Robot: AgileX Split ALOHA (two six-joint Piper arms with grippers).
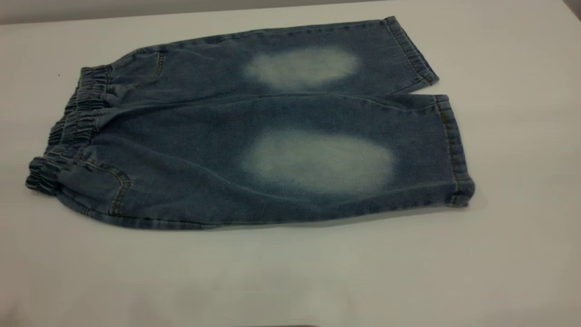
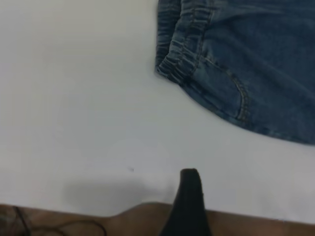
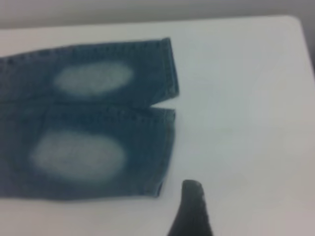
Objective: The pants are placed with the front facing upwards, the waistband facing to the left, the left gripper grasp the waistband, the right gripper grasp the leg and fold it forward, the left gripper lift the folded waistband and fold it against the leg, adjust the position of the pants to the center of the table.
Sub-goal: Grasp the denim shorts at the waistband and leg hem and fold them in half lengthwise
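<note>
Denim pants (image 1: 254, 136) lie flat and front-up on the white surface (image 1: 290, 272), unfolded. The waistband (image 1: 68, 131) is at the exterior view's left, gathered and ruffled. Both legs run toward the right, side by side, each with a pale oval knee patch; the hems part slightly at the right end. Which leg carries the print on its back cannot be told, since only the fronts show.

The exterior view shows the whole garment but neither arm. The left wrist view shows only the waistband corner (image 2: 177, 54) and a stitched pocket seam, with bare surface between it and the left gripper (image 2: 189, 196), of which a single dark finger shows, well apart from the cloth. A brown strip with dark cables lies past the surface edge there. The right wrist view shows the two hems (image 3: 165, 113) and both patches, with one dark finger of the right gripper (image 3: 192, 206) near the hem of the nearer leg (image 3: 98, 157), not touching it. Whether either pair of jaws is open or closed cannot be told. Nothing lies on or across the pants.
</note>
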